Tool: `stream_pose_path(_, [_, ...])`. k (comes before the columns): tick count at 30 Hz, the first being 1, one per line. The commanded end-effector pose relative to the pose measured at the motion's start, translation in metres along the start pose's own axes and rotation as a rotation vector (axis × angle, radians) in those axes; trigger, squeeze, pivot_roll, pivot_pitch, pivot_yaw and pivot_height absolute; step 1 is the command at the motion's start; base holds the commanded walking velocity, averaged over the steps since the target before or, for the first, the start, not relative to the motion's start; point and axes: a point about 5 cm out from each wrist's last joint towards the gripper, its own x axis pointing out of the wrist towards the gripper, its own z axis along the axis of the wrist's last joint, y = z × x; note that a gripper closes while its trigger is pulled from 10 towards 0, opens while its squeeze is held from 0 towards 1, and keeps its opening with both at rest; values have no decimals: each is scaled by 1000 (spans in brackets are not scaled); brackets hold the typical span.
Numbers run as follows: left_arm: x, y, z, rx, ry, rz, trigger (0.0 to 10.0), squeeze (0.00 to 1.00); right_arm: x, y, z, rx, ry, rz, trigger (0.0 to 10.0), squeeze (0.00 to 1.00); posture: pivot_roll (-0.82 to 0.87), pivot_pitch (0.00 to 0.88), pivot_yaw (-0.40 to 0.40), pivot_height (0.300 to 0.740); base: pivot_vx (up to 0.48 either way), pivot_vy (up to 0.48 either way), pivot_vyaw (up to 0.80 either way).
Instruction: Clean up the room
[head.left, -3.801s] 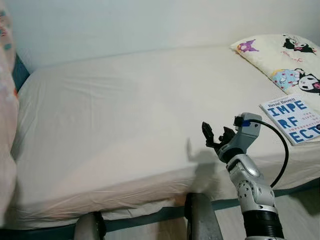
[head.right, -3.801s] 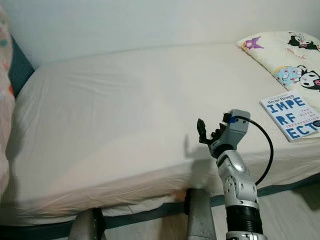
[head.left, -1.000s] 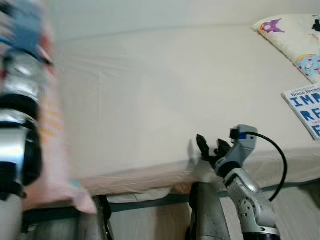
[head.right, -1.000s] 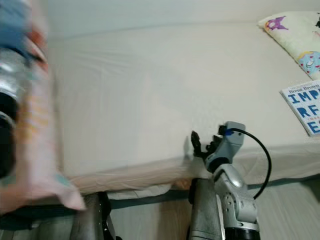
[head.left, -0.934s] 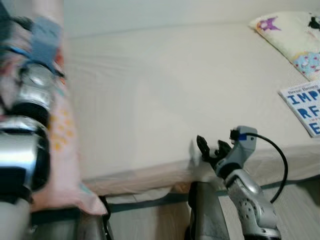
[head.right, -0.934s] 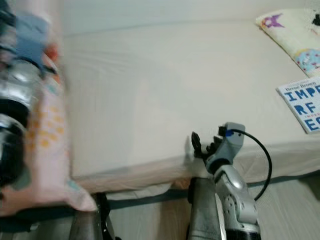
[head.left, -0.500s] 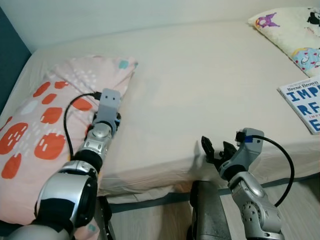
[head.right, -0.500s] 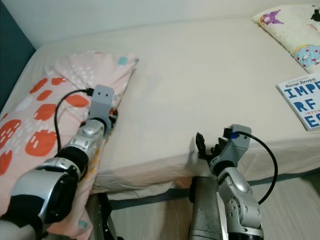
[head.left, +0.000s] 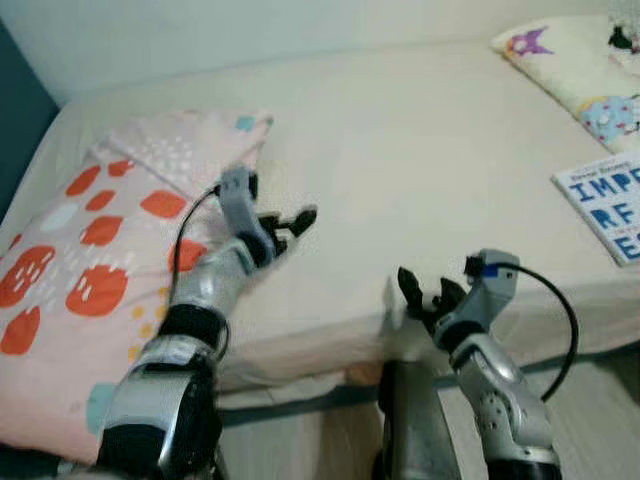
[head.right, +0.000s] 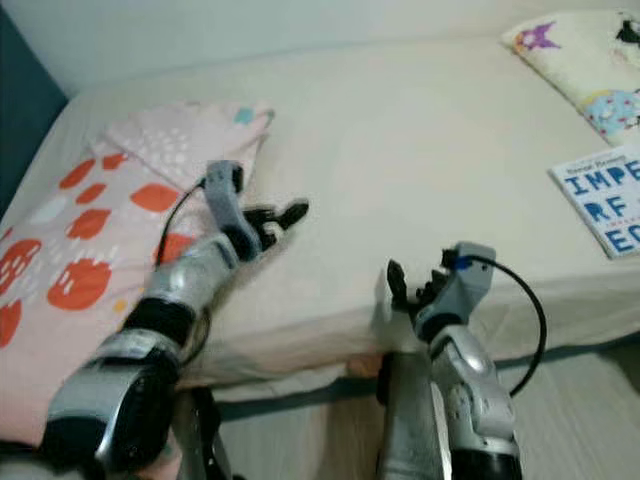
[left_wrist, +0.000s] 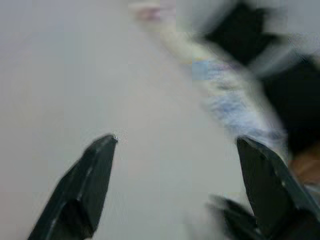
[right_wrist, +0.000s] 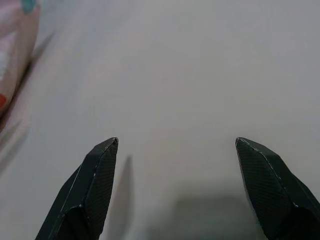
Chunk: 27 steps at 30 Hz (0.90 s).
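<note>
A pink pillow (head.left: 90, 250) with orange spots lies at the left end of the cream bed (head.left: 400, 140). My left gripper (head.left: 290, 225) hovers open just past the pillow's right edge, over bare sheet, with nothing between its fingers; the left wrist view is blurred and shows the gripper (left_wrist: 176, 140) with its jaws wide apart. My right gripper (head.left: 425, 293) stands open and empty at the bed's front edge; in the right wrist view the gripper (right_wrist: 176, 141) faces plain sheet, with the pillow (right_wrist: 12, 45) in one corner.
A blue and white book (head.left: 605, 205) lies at the bed's right front edge. A cream cartoon-print pillow (head.left: 580, 65) sits at the far right corner. A dark teal panel (head.left: 20, 100) borders the bed on the left. Wood floor (head.left: 590, 400) shows below the bed's front edge.
The pink pillow came in from the left in my left gripper and now lies on the bed. The left gripper has swung right off it, open. The right arm has hardly moved.
</note>
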Motion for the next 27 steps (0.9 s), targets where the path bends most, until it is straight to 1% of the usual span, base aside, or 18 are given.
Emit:
stream_pose_path(1, [-13,-12,5,-22,15,-127,10000,1000,3,-1,-5,6,12,0,10000,0,-18,181,49,486,0,0,0])
stream_pose_path(2, [-13,-12,5,-22,15,-127,10000,1000,3,-1,-5,6,12,0,10000,0,-18,181,49,486,0,0,0])
stream_pose_path(3, [-25,-13,7,-4,-13,-163,10000,890,7,-1,-4,-3,12,4,10000,0,-14,158,41,486,0,0,0])
stream_pose_path(4, [-34,-10,7,66,-67,-143,10000,0,11,0,-6,-15,21,7,10000,0,-10,139,35,486,0,0,0])
stream_pose_path(5, [-44,-7,8,133,-130,-136,10000,0,14,0,-9,-24,34,10,10000,0,-7,129,30,486,0,0,0])
stream_pose_path(9, [-57,-1,0,166,-187,-86,10000,0,19,2,-18,-20,72,33,10000,0,0,94,17,486,0,0,0])
stream_pose_path(11, [-61,2,-5,154,-200,-47,10000,0,20,3,-21,-7,77,55,10000,0,1,79,12,486,0,0,0])
stream_pose_path(12, [-67,7,-21,137,-191,70,10000,0,22,5,-30,-26,109,87,10000,0,9,42,-2,496,0,0,0])
stream_pose_path(14, [-67,7,-21,137,-191,70,10000,0,22,5,-30,-26,109,87,10000,0,9,42,-2,496,0,0,0])
stream_pose_path(16, [-77,16,-36,112,-183,219,10000,0,24,6,-38,-43,137,103,10000,0,14,17,-14,505,0,0,0])
stream_pose_path(18, [-79,20,-40,97,-181,276,10000,0,24,6,-40,-44,143,106,10000,0,15,12,-16,510,0,0,0])
stream_pose_path(19, [-89,29,-40,31,-223,373,10000,0,26,8,-41,-55,148,123,10000,0,17,0,-22,515,0,0,0])
stream_pose_path(20, [-89,29,-40,31,-223,373,10000,0,26,8,-41,-55,148,123,10000,0,17,0,-22,515,0,0,0])
stream_pose_path(21, [-96,34,-41,-18,-252,432,10000,0,27,9,-41,-62,150,135,10000,0,17,0,-22,519,0,0,0])
stream_pose_path(22, [-96,34,-41,-18,-252,432,10000,0,27,9,-41,-62,150,135,10000,0,17,0,-22,519,0,0,0])
stream_pose_path(23, [-107,45,-42,-26,-253,528,10000,0,29,10,-39,-67,145,144,10000,0,21,0,-22,524,0,0,0])
stream_pose_path(24, [-107,45,-42,-26,-253,528,10000,0,29,10,-39,-67,145,144,10000,0,21,0,-22,524,0,0,0])
stream_pose_path(27, [-123,60,-44,2,-242,652,10000,0,34,11,-35,-72,130,154,10000,0,27,0,-21,534,0,0,0])
